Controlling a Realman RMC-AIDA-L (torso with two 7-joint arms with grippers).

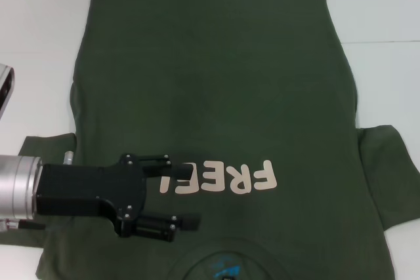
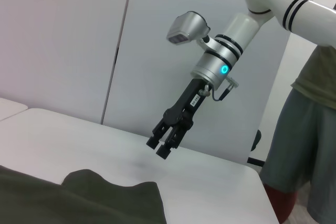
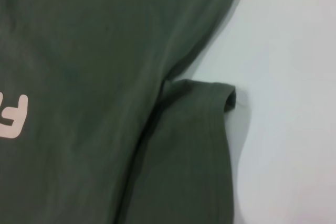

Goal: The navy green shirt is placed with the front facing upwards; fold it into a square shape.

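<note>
Head view: left end effector (image 1: 187, 195), fingers spread and empty, hovers over the navy green shirt (image 1: 216, 90) near its left sleeve (image 1: 49, 145), hem farthest away.

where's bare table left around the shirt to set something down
Bare white table runs along the navy green shirt on the robot's right, above the sleeve, and at the far left corner. The near left is crowded by the left gripper.

White table (image 1: 46, 50), pale wall panels (image 2: 63, 40), bystander in grey shorts (image 2: 299, 145)
</note>
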